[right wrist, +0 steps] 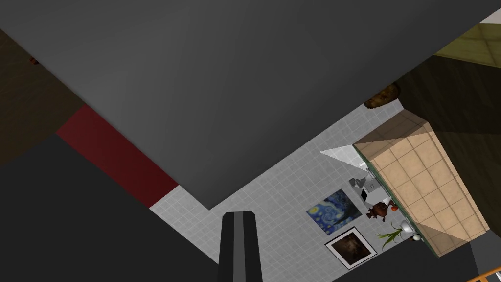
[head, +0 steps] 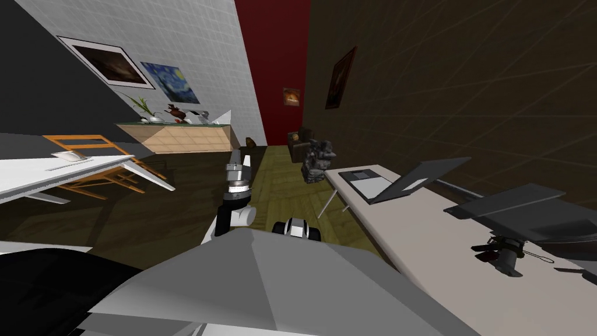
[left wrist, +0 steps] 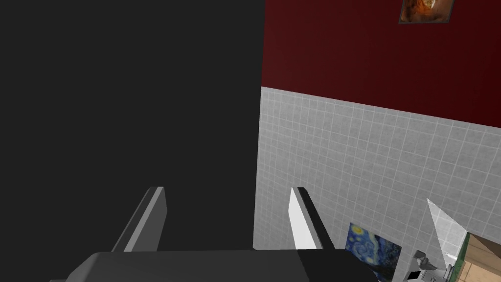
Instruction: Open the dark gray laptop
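Note:
The dark gray laptop (head: 402, 178) sits on a long pale desk (head: 443, 251) to my right, its lid raised at a slant over a base with a light panel. In the head view my left gripper (head: 242, 158) points forward over the floor, well left of the desk and apart from the laptop. Seen from the left wrist, the left gripper (left wrist: 225, 208) is open with nothing between its fingers. My right gripper (right wrist: 238, 218) shows as one dark bar with a thin seam, its fingers shut on nothing.
A dark slanted panel on a stand (head: 524, 216) occupies the desk's near end. A rough grey statue (head: 318, 158) stands past the desk's far end. To the left are a white table (head: 58, 172), a wooden chair (head: 99, 169) and a tiled counter (head: 186, 139).

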You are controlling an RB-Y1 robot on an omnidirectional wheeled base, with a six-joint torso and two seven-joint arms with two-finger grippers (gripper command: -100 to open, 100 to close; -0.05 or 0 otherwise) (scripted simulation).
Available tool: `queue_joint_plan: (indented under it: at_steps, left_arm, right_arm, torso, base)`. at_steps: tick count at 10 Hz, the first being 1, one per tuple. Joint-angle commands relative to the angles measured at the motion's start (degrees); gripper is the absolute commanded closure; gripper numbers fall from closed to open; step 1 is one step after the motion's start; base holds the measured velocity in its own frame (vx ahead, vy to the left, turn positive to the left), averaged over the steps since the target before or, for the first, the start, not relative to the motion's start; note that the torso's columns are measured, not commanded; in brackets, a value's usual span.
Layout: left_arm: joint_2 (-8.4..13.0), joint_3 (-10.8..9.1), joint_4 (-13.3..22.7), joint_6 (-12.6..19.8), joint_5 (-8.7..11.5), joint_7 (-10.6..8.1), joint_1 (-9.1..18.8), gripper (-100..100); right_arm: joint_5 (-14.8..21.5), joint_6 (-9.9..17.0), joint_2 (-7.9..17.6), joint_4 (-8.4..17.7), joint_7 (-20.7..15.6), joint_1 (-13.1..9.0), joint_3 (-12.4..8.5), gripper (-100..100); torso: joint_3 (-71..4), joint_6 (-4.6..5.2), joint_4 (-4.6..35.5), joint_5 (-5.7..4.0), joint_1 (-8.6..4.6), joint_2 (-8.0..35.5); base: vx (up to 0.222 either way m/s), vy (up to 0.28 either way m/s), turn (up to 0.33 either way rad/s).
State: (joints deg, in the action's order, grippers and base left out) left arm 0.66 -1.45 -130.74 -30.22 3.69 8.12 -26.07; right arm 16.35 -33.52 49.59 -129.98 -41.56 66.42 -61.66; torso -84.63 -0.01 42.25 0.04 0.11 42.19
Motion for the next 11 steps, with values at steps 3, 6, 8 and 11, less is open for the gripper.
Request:
queue_joint_plan:
  at_steps: [3, 6, 8, 11]
  left_arm:
    - [0.0, 0.0, 0.0, 0.0, 0.0, 0.0, 0.0, 0]
    - [0.0, 0.0, 0.0, 0.0, 0.0, 0.0, 0.0, 0]
    - [0.0, 0.02, 0.0, 0.0, 0.0, 0.0, 0.0, 0]
    - [0.0, 0.01, 0.0, 0.0, 0.0, 0.0, 0.0, 0]
  right_arm:
    - [-0.6, 0.9, 2.1, -1.4, 1.5, 3.0, -4.9, -100]
    - [-0.4, 2.2, 3.0, 0.5, 2.1, 3.4, -5.6, -100]
    - [0.0, 3.3, 3.6, 2.6, 2.4, 3.4, -5.6, -100]
    - [0.8, 5.6, 4.9, 6.7, 3.0, 3.4, -5.4, -100]
  torso:
    - [0.0, 0.01, 0.0, -0.02, -0.06, 0.0]
    - [0.1, 0.01, 0.1, -0.07, -0.18, 0.2]
    - [0.4, -0.01, 0.2, -0.03, -0.07, 0.7]
    - [0.0, 0.0, 0.0, -0.04, -0.13, 0.1]
  base:
    - [0.072, 0.018, -0.041]
    - [0.016, 0.011, 0.088]
    - [-0.178, 0.024, 0.325]
    - [-0.142, 0.024, 0.305]
